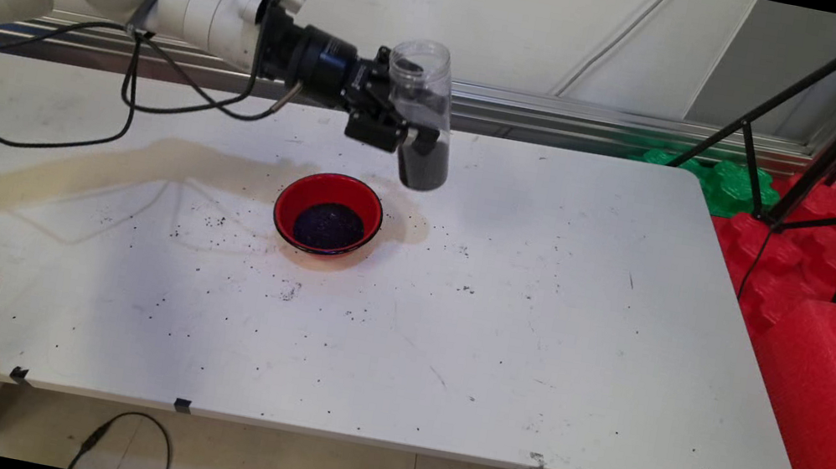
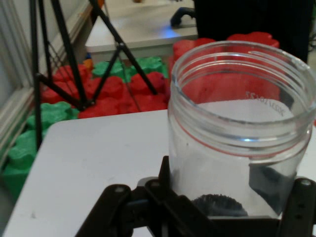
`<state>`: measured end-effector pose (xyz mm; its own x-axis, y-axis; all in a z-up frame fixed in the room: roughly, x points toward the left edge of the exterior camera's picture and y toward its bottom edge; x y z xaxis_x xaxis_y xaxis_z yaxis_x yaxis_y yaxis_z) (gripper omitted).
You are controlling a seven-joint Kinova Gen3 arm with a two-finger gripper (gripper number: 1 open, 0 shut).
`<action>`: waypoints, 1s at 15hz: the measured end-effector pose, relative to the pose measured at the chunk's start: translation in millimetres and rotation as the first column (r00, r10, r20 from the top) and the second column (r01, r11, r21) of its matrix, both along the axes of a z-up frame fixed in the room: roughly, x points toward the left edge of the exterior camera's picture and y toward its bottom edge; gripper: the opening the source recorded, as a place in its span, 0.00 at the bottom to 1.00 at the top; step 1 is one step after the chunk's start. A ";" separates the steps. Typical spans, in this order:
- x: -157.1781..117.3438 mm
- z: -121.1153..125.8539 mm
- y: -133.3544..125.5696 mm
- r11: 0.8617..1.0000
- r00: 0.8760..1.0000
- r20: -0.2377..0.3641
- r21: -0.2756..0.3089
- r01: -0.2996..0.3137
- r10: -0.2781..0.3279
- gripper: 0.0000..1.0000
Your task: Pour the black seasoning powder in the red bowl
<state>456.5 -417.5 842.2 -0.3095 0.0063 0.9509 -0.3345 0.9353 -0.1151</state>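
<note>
Above the speckled white counter point(image 1: 538, 331), a clear jar point(image 1: 421, 112) partly filled with dark grains is being pinched upright by the jaws of the gripper point(image 1: 390, 124), just behind and right of the red bowl point(image 1: 328, 213).

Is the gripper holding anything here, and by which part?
Yes: the gripper holds a clear jar by its side wall, about mid-height, above the table.

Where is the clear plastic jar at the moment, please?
The clear jar is held in the gripper above the table, upright, just right of and beyond the red bowl.
</note>
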 end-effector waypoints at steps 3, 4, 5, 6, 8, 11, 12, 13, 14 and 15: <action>5.7 4.7 -10.5 0.999 0.999 -0.002 -0.014 -0.032 0.032 0.00; 7.3 5.8 -13.0 0.999 0.999 -0.002 -0.017 -0.040 0.040 0.00; 10.0 7.1 -16.7 0.998 0.999 -0.001 -0.023 -0.053 0.053 0.00; 11.8 7.9 -19.1 0.998 0.998 0.000 -0.026 -0.061 0.061 0.00; 18.2 9.9 -26.4 0.996 0.996 0.005 -0.038 -0.085 0.085 0.00; 27.3 11.2 -34.6 0.992 0.993 0.018 -0.054 -0.115 0.116 0.00; 30.7 11.3 -37.1 0.990 0.992 0.024 -0.060 -0.124 0.126 0.00; 34.5 11.0 -39.7 0.989 0.990 0.031 -0.066 -0.135 0.137 0.00; 36.6 10.7 -41.1 0.988 0.989 0.036 -0.070 -0.140 0.143 0.00; 40.0 10.0 -42.8 0.986 0.988 0.043 -0.075 -0.148 0.152 0.00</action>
<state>496.5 -460.4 852.2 -0.3581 0.0238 0.9334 -0.4625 0.8638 -0.1995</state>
